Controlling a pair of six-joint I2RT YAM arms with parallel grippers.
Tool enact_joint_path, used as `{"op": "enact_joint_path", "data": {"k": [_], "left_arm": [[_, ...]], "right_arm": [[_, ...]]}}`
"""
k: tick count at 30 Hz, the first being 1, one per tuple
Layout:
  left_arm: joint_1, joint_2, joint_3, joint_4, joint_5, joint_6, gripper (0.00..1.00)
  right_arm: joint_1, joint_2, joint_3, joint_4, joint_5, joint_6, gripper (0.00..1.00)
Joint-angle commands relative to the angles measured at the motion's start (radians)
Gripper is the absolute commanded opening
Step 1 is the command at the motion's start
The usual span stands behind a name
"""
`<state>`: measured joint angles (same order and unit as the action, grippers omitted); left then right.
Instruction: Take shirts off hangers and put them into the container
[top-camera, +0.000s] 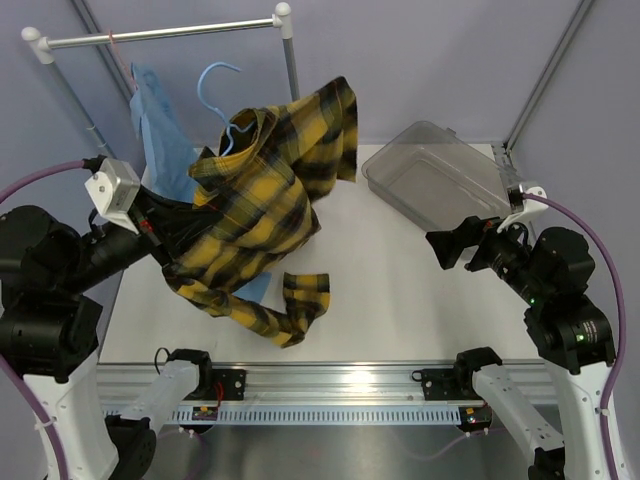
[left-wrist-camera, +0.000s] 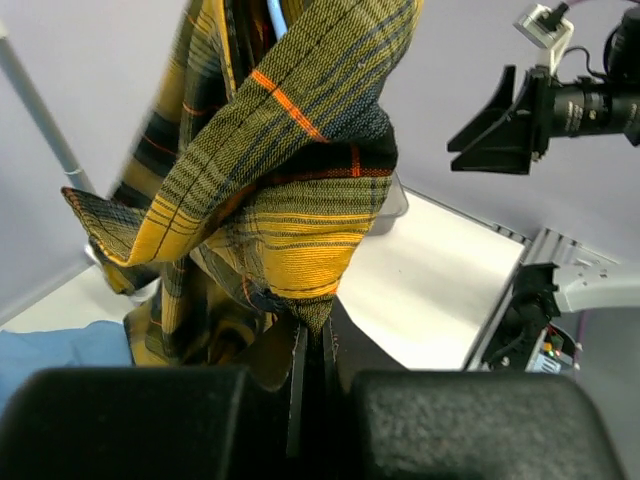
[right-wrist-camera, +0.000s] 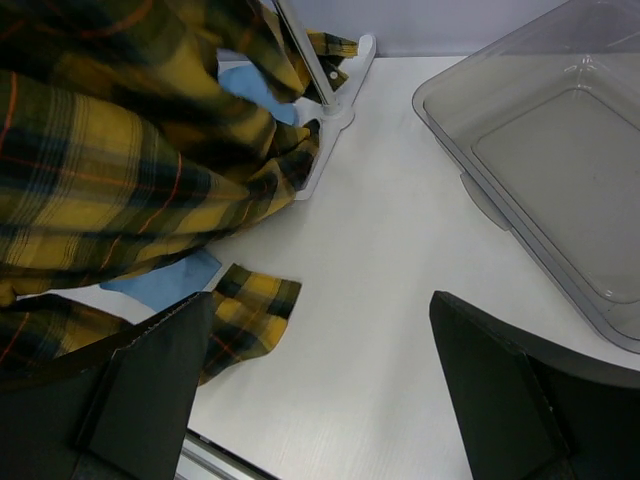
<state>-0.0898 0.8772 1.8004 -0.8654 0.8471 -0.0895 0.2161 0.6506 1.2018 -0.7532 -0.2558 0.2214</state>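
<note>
The yellow-and-black plaid shirt (top-camera: 250, 210) hangs bunched in the air over the table's left half, one sleeve trailing onto the table (top-camera: 300, 300). My left gripper (left-wrist-camera: 318, 340) is shut on a fold of the plaid shirt (left-wrist-camera: 300, 250). A light blue hanger (top-camera: 218, 85) sticks up from the shirt's collar, its hook below the rail. The plain light blue shirt (top-camera: 160, 130) hangs behind on a red hanger (top-camera: 118, 52). The container (top-camera: 435, 175) stands empty at the back right. My right gripper (right-wrist-camera: 320, 390) is open over bare table, beside the container (right-wrist-camera: 560, 150).
A clothes rail (top-camera: 165, 33) on white posts spans the back left, and its foot (right-wrist-camera: 335, 95) rests on the table. The aluminium table frame (top-camera: 330, 385) runs along the near edge. The right arm shows at upper right in the left wrist view.
</note>
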Motion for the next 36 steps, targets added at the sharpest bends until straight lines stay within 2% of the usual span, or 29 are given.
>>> {"op": "enact_joint_path", "data": {"k": [1, 10, 13, 16, 17, 18, 20, 22, 26, 29, 36], "left_arm": [[-0.004, 0.002, -0.035, 0.071, 0.089, 0.008, 0.00], [-0.047, 0.014, -0.263, 0.071, 0.057, 0.030, 0.00], [-0.119, 0.029, -0.335, 0.069, -0.020, 0.034, 0.00], [-0.266, 0.058, -0.365, 0.072, -0.195, 0.037, 0.00], [-0.345, 0.078, -0.375, 0.075, -0.235, 0.042, 0.00], [-0.378, 0.089, -0.380, 0.084, -0.308, 0.039, 0.00], [-0.456, 0.115, -0.404, 0.136, -0.359, 0.011, 0.00], [-0.507, 0.131, -0.423, 0.178, -0.443, -0.006, 0.00], [-0.683, 0.198, -0.427, 0.230, -0.617, -0.001, 0.00], [-0.751, 0.249, -0.421, 0.261, -0.690, 0.011, 0.00], [-0.795, 0.316, -0.383, 0.278, -0.738, 0.025, 0.00]], "right_arm": [[0.005, -0.002, 0.041, -0.005, -0.031, -0.031, 1.00], [0.006, 0.017, 0.047, 0.035, -0.056, -0.057, 0.99], [0.006, 0.043, 0.061, 0.051, -0.085, -0.047, 0.99], [0.005, 0.090, 0.073, 0.086, -0.129, -0.037, 0.99], [0.006, 0.095, 0.070, 0.103, -0.140, -0.034, 0.98], [0.006, 0.099, 0.070, 0.123, -0.149, -0.028, 0.97], [0.008, 0.121, 0.082, 0.169, -0.174, -0.024, 0.91], [0.015, 0.159, 0.119, 0.190, -0.194, -0.022, 0.89], [0.049, 0.225, 0.191, 0.227, -0.207, -0.014, 0.87], [0.095, 0.277, 0.261, 0.239, -0.204, -0.004, 0.84], [0.201, 0.380, 0.358, 0.245, -0.162, 0.021, 0.79]]}}
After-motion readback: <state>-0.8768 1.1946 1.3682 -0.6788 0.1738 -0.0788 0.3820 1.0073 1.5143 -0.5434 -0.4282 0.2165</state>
